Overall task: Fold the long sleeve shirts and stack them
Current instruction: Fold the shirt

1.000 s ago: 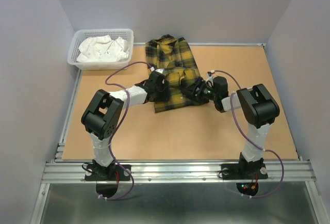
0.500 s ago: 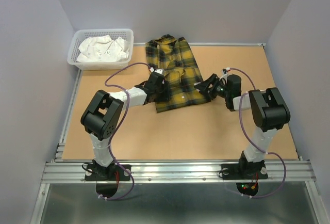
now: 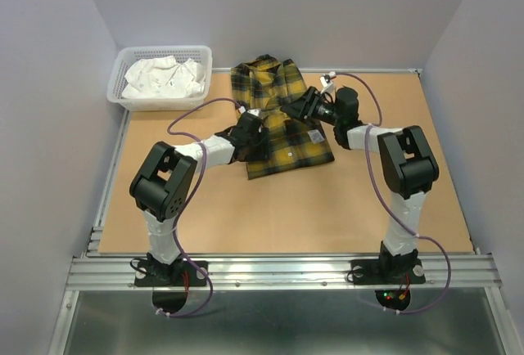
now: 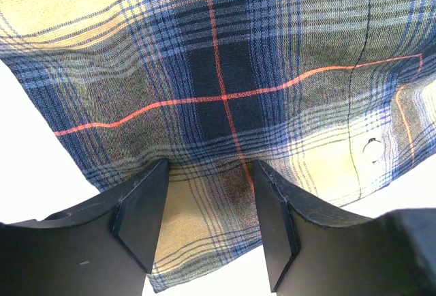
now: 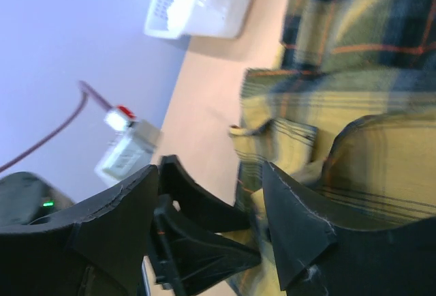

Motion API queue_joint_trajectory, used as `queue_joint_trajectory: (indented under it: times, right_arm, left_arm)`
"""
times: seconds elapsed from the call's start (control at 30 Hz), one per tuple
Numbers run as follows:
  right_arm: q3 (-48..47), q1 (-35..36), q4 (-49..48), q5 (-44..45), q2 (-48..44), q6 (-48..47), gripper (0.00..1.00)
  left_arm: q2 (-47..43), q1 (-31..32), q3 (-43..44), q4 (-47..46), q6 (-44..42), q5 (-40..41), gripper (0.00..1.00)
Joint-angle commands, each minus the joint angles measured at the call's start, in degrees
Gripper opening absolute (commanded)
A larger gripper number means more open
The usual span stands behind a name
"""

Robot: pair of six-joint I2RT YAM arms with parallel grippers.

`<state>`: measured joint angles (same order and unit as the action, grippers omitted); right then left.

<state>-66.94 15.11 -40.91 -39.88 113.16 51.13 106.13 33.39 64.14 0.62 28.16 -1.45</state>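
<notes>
The light-brown tabletop [image 3: 327, 208] has a metal strip along its left and far edges. Two things lie directly on it. A yellow plaid shirt [image 3: 291, 152] lies partly folded and bunched at the middle of the far half, its collar end towards the far edge. A white plastic basket [image 3: 155, 104] sits at the far left corner, just beside the shirt but not touching it, and holds crumpled white cloth [image 3: 164, 77].

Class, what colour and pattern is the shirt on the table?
The shirt is yellow-and-navy plaid with thin red lines, clearest in the left wrist view.
</notes>
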Motion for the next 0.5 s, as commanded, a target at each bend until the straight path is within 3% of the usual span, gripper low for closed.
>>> queue_joint_trajectory:
  times: [0.0, 0.47]
  right_arm:
    - [-3.6, 0.4, 0.2, -1.0, 5.0, 1.0, 0.67]
    - [-13.9, -1.9, 0.2, 3.8, 19.3, 2.8, 0.70]
  left_arm:
    - [2.1, 0.2, 1.0, 6.1, -0.6, 1.0, 0.65]
    - [1.9, 0.2, -1.1, 5.9, -0.4, 2.7, 0.65]
